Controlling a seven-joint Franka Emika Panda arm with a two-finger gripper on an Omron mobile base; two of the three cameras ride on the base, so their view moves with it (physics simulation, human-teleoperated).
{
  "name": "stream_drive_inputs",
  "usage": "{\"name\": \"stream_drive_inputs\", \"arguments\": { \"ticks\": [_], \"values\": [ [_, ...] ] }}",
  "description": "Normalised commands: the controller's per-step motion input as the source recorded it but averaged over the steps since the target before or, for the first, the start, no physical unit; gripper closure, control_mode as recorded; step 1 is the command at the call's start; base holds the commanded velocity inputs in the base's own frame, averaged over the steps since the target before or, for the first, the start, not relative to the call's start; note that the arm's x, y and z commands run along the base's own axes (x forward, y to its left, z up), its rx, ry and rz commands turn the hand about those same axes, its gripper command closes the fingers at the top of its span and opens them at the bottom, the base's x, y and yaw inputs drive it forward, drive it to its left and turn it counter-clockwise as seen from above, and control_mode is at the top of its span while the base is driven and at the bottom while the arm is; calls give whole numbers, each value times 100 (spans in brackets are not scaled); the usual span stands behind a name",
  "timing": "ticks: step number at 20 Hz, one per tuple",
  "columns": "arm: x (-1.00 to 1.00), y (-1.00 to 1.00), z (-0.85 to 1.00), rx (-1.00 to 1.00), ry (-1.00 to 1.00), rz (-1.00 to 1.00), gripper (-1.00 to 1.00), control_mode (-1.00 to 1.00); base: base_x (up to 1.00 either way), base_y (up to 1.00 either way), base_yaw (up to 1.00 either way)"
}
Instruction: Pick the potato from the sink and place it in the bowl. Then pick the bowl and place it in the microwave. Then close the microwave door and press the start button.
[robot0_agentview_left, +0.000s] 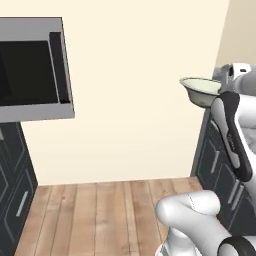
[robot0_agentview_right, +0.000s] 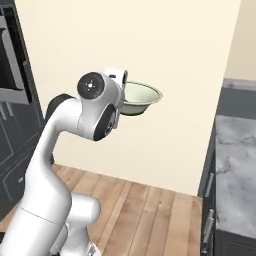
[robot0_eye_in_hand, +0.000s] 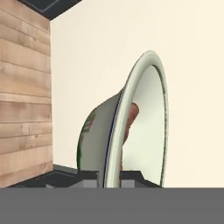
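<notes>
My gripper (robot0_eye_in_hand: 109, 177) is shut on the rim of the pale cream bowl (robot0_eye_in_hand: 148, 122), which I hold up in the air in front of the cream wall. The orange-brown potato (robot0_eye_in_hand: 131, 118) lies inside the bowl. In the left base view the bowl (robot0_agentview_left: 201, 90) juts out to the left of my hand, and in the right base view the bowl (robot0_agentview_right: 140, 98) sticks out to the right of it. The microwave door (robot0_agentview_left: 35, 70) stands swung open at the upper left, silver-framed with black glass and a dark handle. The sink and the start button are out of view.
A wooden floor (robot0_agentview_left: 100, 210) lies below the bowl. Dark cabinet fronts (robot0_agentview_left: 15, 200) stand under the microwave door, and more dark cabinets (robot0_agentview_left: 220, 170) on the right. A grey marble counter (robot0_agentview_right: 235, 165) runs along the right side.
</notes>
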Motion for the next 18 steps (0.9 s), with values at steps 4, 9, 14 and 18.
{"name": "stream_drive_inputs", "arguments": {
  "ticks": [4, 9, 14, 18],
  "values": [
    [0, 0, 0, 0, 0, 0, 100, 100, 100, -30, 40],
    [0, 0, 0, 0, 0, 0, 100, 100, 100, -19, 59],
    [0, 0, 0, 0, 0, 0, 100, 100, 100, -14, 62],
    [0, 0, 0, 0, 0, 0, 100, 100, 65, -2, 69]
  ]
}}
